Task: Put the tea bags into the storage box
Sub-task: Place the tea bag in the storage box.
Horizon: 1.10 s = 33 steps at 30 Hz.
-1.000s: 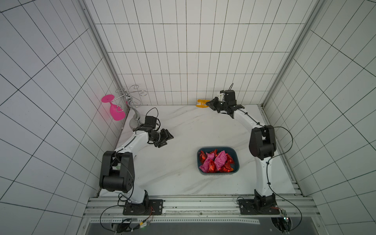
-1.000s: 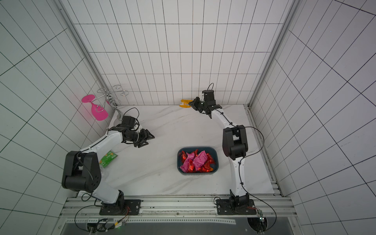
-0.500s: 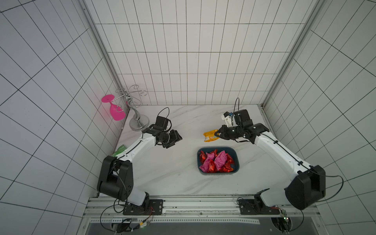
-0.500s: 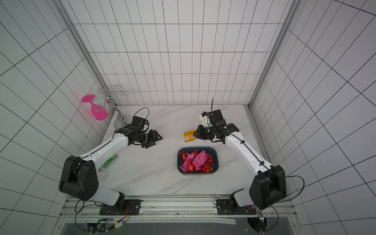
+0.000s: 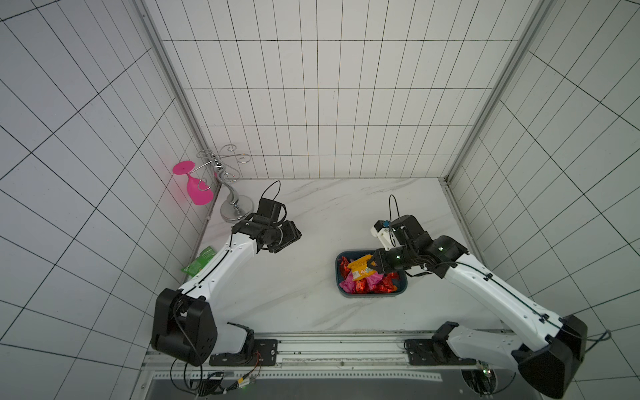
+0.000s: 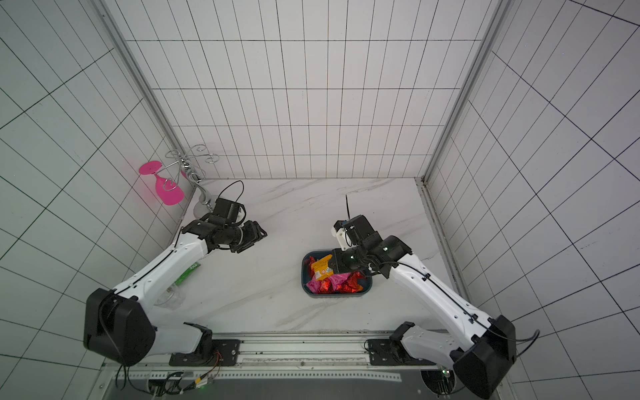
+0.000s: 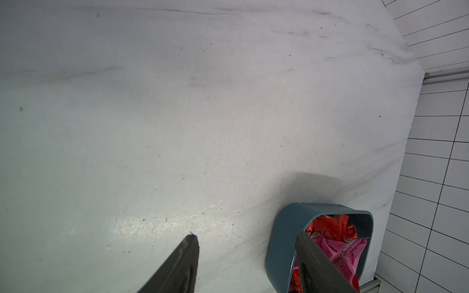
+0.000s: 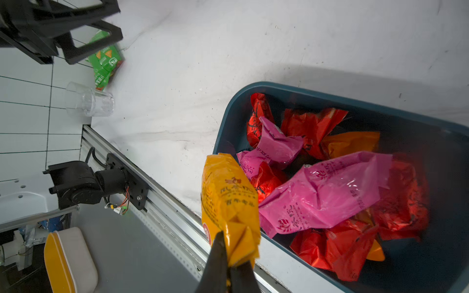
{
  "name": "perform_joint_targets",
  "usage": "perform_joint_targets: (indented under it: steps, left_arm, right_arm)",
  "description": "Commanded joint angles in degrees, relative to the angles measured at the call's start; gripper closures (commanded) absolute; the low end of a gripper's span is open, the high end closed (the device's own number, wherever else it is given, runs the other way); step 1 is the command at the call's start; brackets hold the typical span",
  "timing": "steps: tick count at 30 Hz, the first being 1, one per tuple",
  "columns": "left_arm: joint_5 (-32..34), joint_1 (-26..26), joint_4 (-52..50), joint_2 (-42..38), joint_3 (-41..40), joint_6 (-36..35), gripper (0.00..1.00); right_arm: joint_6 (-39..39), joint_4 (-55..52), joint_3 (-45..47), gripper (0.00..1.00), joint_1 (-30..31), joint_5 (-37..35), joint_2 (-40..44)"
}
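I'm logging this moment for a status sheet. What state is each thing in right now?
Yellow tea bag: pinched at one end, hanging above the box.
Right gripper: shut on the yellow tea bag.
Left gripper: open, empty.
Storage box: upright, holding red and pink tea bags.
Clear cup: empty.
Pink glass: hanging upside down on the rack.

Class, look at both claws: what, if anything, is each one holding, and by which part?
The right claw pinches the yellow tea bag by one crimped end, above the storage box. The left claw stands open and holds nothing.
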State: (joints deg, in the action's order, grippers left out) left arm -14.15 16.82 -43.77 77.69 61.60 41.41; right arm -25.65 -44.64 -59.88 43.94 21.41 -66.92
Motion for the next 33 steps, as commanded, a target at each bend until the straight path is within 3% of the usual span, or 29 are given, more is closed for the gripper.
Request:
perform_joint_targets:
  steps: [1, 13, 15, 17, 21, 24, 27, 31, 33]
  left_arm:
    - [2.59, 0.06, -1.88, -1.82, 0.19, -0.98, 0.36]
    - [3.21, 0.03, -2.07, -3.68, -1.04, -2.63, 0.35]
    - [2.78, -0.23, -1.06, -4.20, -1.09, -3.91, 0.35]
    - [-0.21, -1.01, 1.64, -5.05, -0.98, -5.84, 0.34]
    - [-0.31, -3.91, 7.11, -7.47, -1.26, -9.57, 0.29]
    - [2.31, -8.05, 11.06, -8.61, -2.41, -13.27, 0.26]
    - [5.22, -12.23, 17.96, -9.43, -6.20, -19.05, 0.26]
    - [15.12, -14.50, 30.63, -9.27, -13.66, -26.97, 0.26]
    - [16.84, -15.81, 37.14, -7.92, -17.10, -29.54, 0.25]
  right_arm:
    - [-1.53, 1.91, 3.27, 0.94, 2.49, -3.20, -1.93]
    - [-1.59, 7.82, 3.05, 0.89, 4.65, -5.35, -10.07]
    - [-1.39, 7.41, 2.91, 0.78, 4.75, -5.63, -9.94]
    - [-0.61, 6.57, 2.02, 0.57, 4.84, -7.51, -8.20]
    - [1.17, 3.36, -2.89, 0.30, 3.87, -17.12, -3.60]
    - [1.56, 1.20, -6.35, 0.25, -0.75, -23.20, -1.97]
    - [2.70, 2.33, -7.04, 0.24, -7.91, -24.51, -1.73]
    - [9.10, 14.30, -2.20, 0.22, -17.38, -32.10, -3.50]
    - [12.34, 20.14, 0.00, 0.21, -21.55, -36.34, -6.07]
